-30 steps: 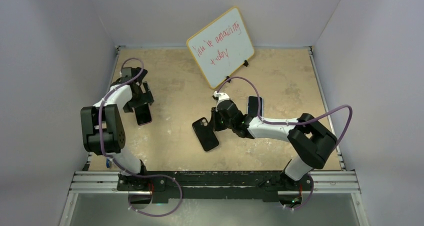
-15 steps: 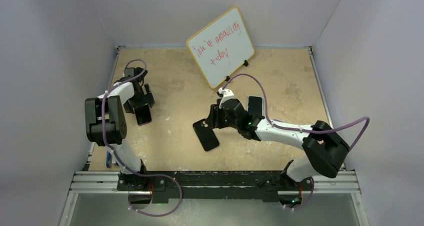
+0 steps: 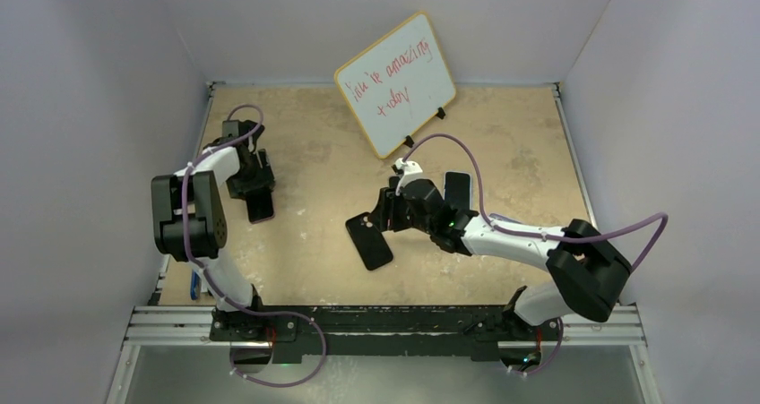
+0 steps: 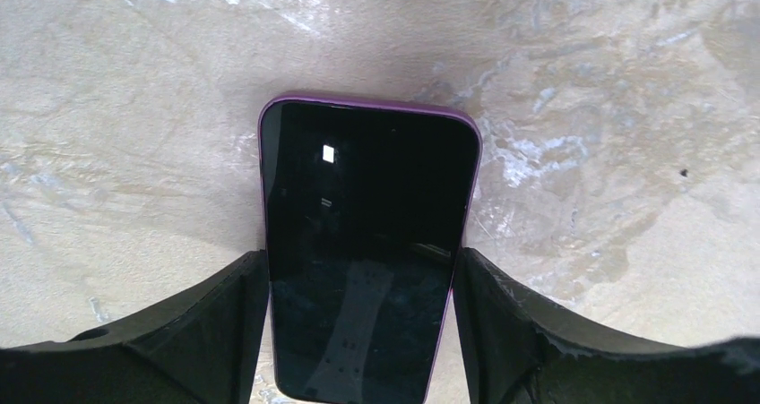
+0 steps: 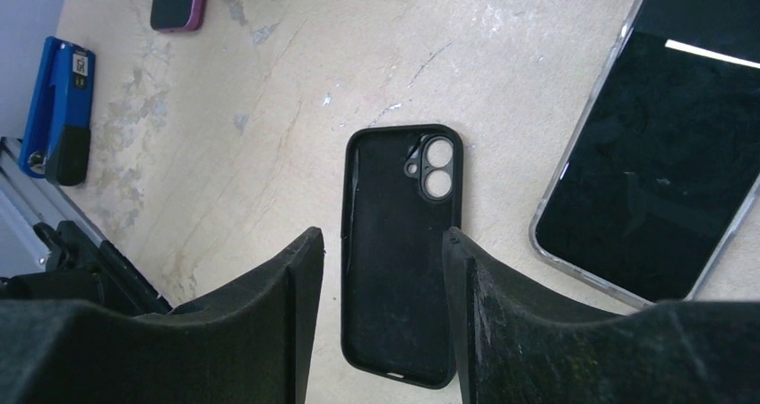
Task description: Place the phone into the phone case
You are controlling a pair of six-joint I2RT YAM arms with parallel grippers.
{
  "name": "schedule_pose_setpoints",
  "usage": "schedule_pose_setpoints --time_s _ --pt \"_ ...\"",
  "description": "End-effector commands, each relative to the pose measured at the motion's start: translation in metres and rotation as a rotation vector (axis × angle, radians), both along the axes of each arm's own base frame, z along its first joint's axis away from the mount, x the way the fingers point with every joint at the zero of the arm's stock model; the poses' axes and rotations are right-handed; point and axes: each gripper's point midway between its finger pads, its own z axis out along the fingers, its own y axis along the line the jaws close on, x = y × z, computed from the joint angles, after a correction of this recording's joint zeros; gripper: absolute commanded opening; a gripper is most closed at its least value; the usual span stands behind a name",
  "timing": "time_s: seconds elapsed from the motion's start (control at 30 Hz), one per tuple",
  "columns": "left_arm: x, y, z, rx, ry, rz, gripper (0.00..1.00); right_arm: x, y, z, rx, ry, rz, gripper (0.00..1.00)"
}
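Observation:
The phone (image 4: 367,234), black-screened with a purple rim, lies flat on the table at the left (image 3: 260,207). My left gripper (image 4: 361,259) is shut around its middle, one finger against each long side. It also shows in the top view (image 3: 254,187). The black phone case (image 5: 399,243) lies open side up, camera holes at its far end, near the table's middle (image 3: 368,241). My right gripper (image 5: 381,238) hovers open above the case, a finger off each long side, with gaps showing. It also shows in the top view (image 3: 384,218).
A second phone in a clear case (image 5: 663,171) lies just right of the black case (image 3: 457,189). A small whiteboard (image 3: 395,83) with red writing stands at the back. A blue tool (image 5: 56,108) lies near the table's front left edge (image 3: 194,285).
My right arm has raised its gripper over the case. My left arm has shifted slightly at the purple phone, which has barely moved.

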Motion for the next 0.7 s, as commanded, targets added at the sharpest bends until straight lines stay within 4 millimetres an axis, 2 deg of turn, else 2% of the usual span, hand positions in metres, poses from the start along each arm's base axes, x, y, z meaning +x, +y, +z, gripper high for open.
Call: schedule_pose_setpoints --time_s 0.0,0.2,0.37,0.57,0.67 --pt "-0.006 -0.034 0.001 -0.183 -0.027 -0.044 0.51 0.000 0.009 0.014 0.069 0.003 -0.002 0.54" --pt "-0.024 -0.068 0.003 -0.365 -0.052 -0.058 0.49 -0.003 0.025 0.020 0.123 0.044 0.023 0.53" --pt "-0.043 -0.101 0.004 -0.550 -0.087 -0.048 0.45 -0.002 0.038 0.018 0.153 0.059 -0.027 0.52" --pt "-0.064 -0.127 0.002 -0.711 -0.108 -0.028 0.43 -0.002 0.074 0.018 0.217 0.067 -0.031 0.53" --pt "-0.074 -0.134 0.000 -0.749 -0.114 -0.020 0.43 -0.002 0.096 0.015 0.232 0.093 -0.013 0.53"
